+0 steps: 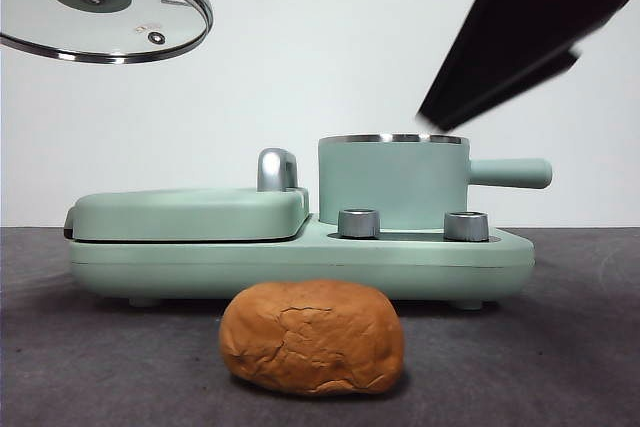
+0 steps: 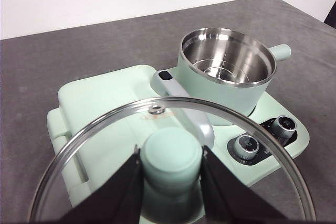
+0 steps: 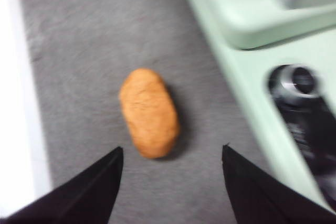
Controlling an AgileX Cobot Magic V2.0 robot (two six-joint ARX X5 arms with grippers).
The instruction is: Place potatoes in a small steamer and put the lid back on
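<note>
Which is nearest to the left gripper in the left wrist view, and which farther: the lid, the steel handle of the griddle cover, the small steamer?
1. The lid: its knob sits between the left gripper jaws.
2. The steel handle: just beyond, seen through the glass.
3. The small steamer: farthest, open, on the base's far side.

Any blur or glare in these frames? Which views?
Right wrist view: motion-blurred throughout, potato and dials soft. Front view: things sharp; only the dark arm at top right smeared. Left wrist view: sharp, bright reflections inside the steamer, faint sheen on the lid.

mint-green steamer (image 1: pixel 392 182), orange-brown cracked potato (image 1: pixel 313 337)
</note>
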